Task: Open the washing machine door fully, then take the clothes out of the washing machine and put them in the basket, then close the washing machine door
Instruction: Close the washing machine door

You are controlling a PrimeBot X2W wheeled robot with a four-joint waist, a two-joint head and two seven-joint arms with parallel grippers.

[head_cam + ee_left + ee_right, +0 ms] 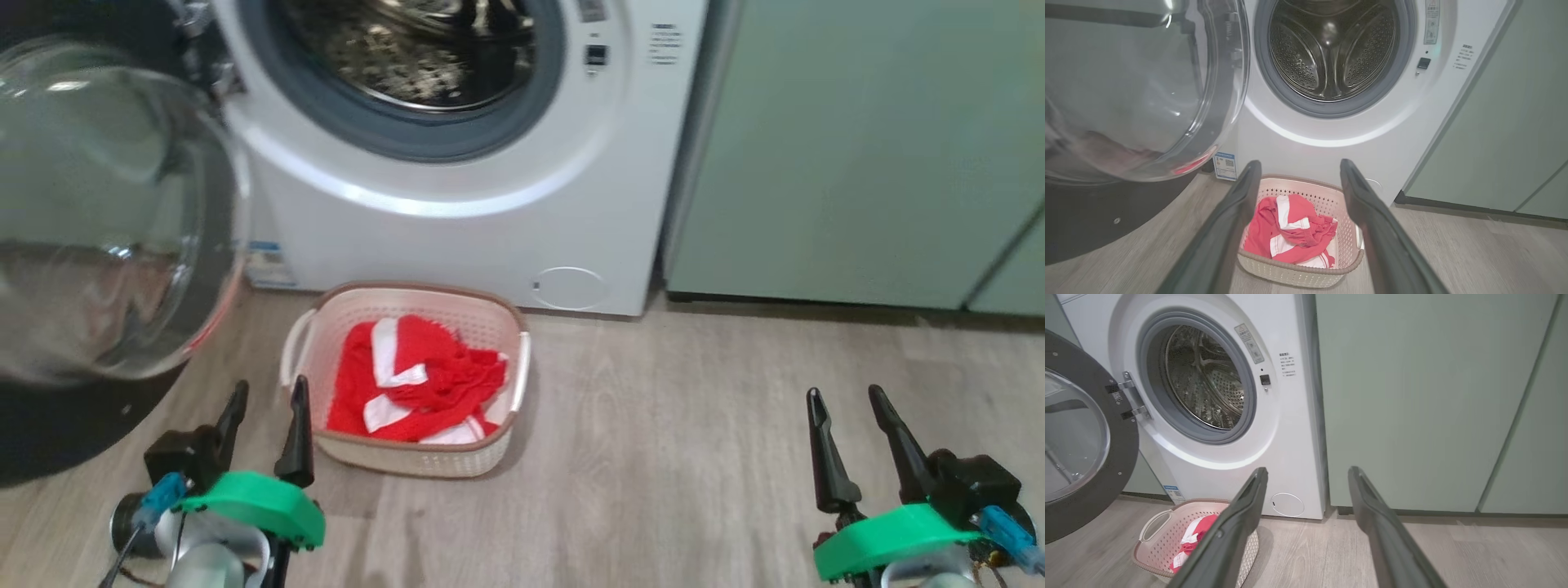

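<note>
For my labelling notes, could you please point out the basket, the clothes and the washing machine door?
basket (pixel 482 314): head view, on the inner face of its far wall.
clothes (pixel 441 380): head view, on the red fabric mid-pile.
washing machine door (pixel 1124 457): right wrist view, on the black rim beside the glass.

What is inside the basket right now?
Red clothes with white stripes lie bunched inside the basket, covering most of its base. Whatever may lie under them is hidden.

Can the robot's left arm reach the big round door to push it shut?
Probably yes. The washing machine door hangs wide open just ahead and left of the left end effector, which is open and empty, with nothing between them. The basket sits off to its right.
</note>
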